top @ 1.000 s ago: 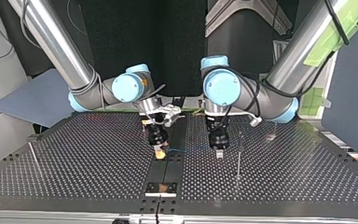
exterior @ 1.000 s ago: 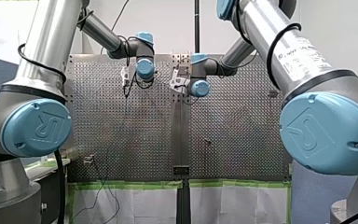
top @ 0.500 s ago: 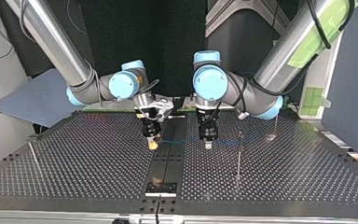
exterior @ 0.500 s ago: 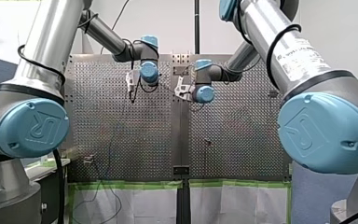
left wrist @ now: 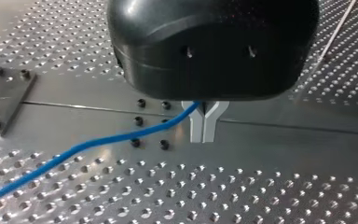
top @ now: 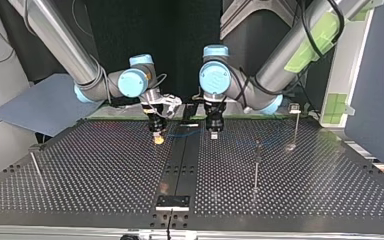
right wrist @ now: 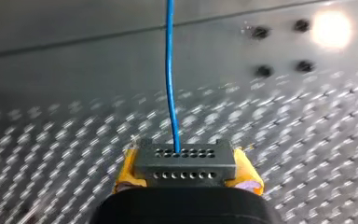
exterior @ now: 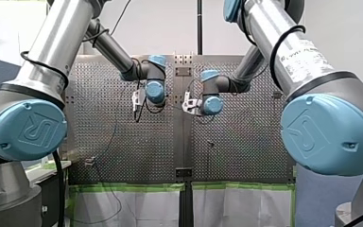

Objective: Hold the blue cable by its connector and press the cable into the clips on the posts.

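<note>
Across the perforated tabletop (top: pixel 105 175), toward its far edge in the top view, both grippers are hanging close together. My right gripper (right wrist: pixel 186 171) (yellow pads) is clamping the dark connector (right wrist: pixel 185 158). My left gripper (left wrist: pixel 203 135) is pinching its metal fingers together around the blue cable (left wrist: pixel 98 142), which is stretching between the two. A thin post (top: pixel 255 165) is standing near my left gripper, apart from it.
</note>
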